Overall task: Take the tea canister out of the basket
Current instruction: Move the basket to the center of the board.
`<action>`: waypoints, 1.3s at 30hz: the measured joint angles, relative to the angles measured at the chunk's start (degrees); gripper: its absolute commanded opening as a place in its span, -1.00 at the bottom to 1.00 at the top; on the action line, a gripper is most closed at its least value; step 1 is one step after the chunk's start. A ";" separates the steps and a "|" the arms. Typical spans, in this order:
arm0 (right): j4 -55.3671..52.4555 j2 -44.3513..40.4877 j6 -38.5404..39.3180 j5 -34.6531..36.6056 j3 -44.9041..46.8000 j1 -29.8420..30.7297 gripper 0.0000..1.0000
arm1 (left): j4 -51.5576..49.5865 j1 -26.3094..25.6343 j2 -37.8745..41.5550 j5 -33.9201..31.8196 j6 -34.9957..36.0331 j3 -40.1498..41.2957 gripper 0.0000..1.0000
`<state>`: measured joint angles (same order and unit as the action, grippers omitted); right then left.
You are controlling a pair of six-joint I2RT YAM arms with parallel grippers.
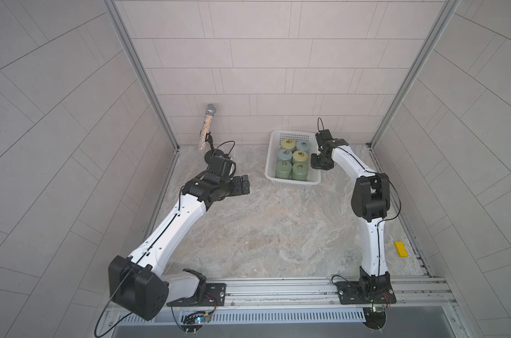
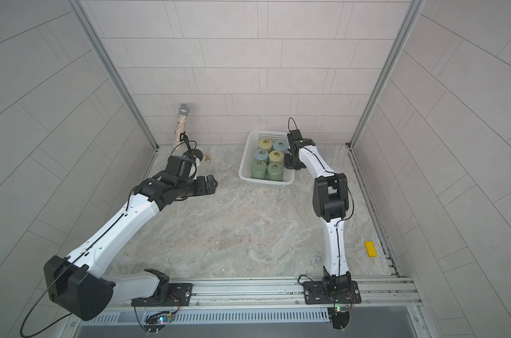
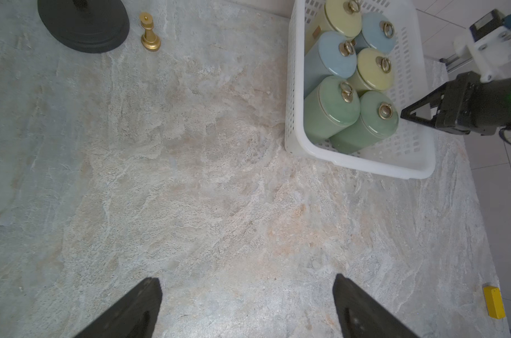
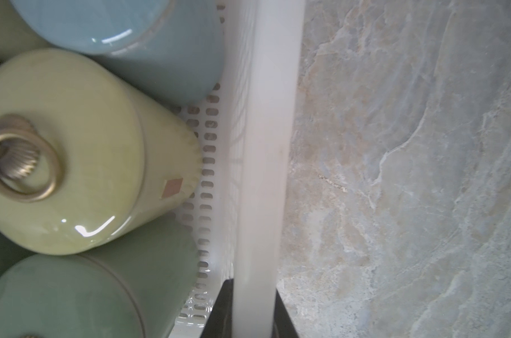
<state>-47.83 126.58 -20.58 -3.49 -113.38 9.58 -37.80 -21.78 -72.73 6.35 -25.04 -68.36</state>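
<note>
- While the right pincer (image 1: 315, 164) is clamped on the 3 o'clock rim of the basket (image 1: 269, 164), the left pincer (image 1: 244, 185) hangs wide and empty over the bare counter (image 1: 263, 234), well apart from the basket on its 9 o'clock side.
- Up close in the right wrist view, the right pincer (image 4: 253, 317) straddles the basket (image 4: 266, 146) rim, with one black finger inside the perforated wall and one outside it.
- Taking the counter's middle as the dial in both top views, the basket (image 2: 244, 165) stands at about 1 o'clock, near the back wall.
- Six tea canisters (image 2: 276, 156) stand upright inside it, packed in two columns of three, each lid bearing a brass ring.
- At the basket's 12 o'clock end sit a yellow and a blue one, in the middle a blue and a yellow one, and at 6 o'clock the two green canisters (image 1: 283, 169).
- Just beside the clamped rim is the middle yellow canister (image 1: 299, 156), which the right wrist view shows with a small brown label (image 4: 172, 187) on its side.
- From the left wrist view, the left pincer (image 3: 247, 282) has its fingers far apart with nothing between them.
- At 11 o'clock a glittery microphone (image 1: 207, 125) stands on its stand, with a gold chess piece (image 2: 207, 159) near the round base.
- At about 4 o'clock a yellow block (image 1: 400, 248) lies near the counter's edge.
</note>
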 measured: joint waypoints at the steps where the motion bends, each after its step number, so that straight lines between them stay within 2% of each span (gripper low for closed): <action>1: 1.38 -1.57 -0.57 0.20 2.67 0.59 -0.95 | 0.00 0.00 0.28 -0.09 0.00 0.00 1.00; 11: 8.15 -14.51 -4.46 1.38 22.80 8.22 -0.95 | 0.02 -0.50 2.10 -0.66 -0.72 1.86 1.00; 21: 9.94 -18.32 -4.35 0.98 28.30 14.47 -0.92 | -0.02 -1.66 4.52 -1.51 -1.44 4.11 1.00; 24: 10.12 -18.64 -4.59 0.76 28.76 15.08 -0.69 | -0.02 -2.14 5.22 -2.29 -2.27 4.68 1.00; 25: 10.08 -18.69 -4.70 0.74 28.76 15.17 -0.52 | -0.09 -2.25 5.27 -2.80 -2.62 4.85 1.00; 26: 10.01 -18.71 -4.76 0.81 28.76 15.19 -0.24 | -0.24 -2.27 5.27 -3.39 -3.08 4.98 1.00; 27: 9.75 -18.71 -4.04 0.81 28.76 15.21 -0.06 | -0.39 -2.27 5.25 -3.80 -3.34 5.09 1.00; 30: 7.91 -19.39 -3.19 1.07 28.76 15.96 0.34 | -0.70 -2.36 5.31 -4.57 -3.89 5.20 1.00; 36: 5.38 -26.34 -2.62 1.77 28.28 16.76 0.69 | -0.63 -2.38 6.88 -5.29 -3.54 6.10 1.00; 39: 4.50 -29.97 -2.12 2.43 27.63 17.35 0.73 | -0.35 -2.38 7.65 -5.25 -3.37 6.54 1.00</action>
<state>-43.33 96.62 -22.70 -1.06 -85.76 26.94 -38.15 -24.16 -65.08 1.10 -28.40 -61.82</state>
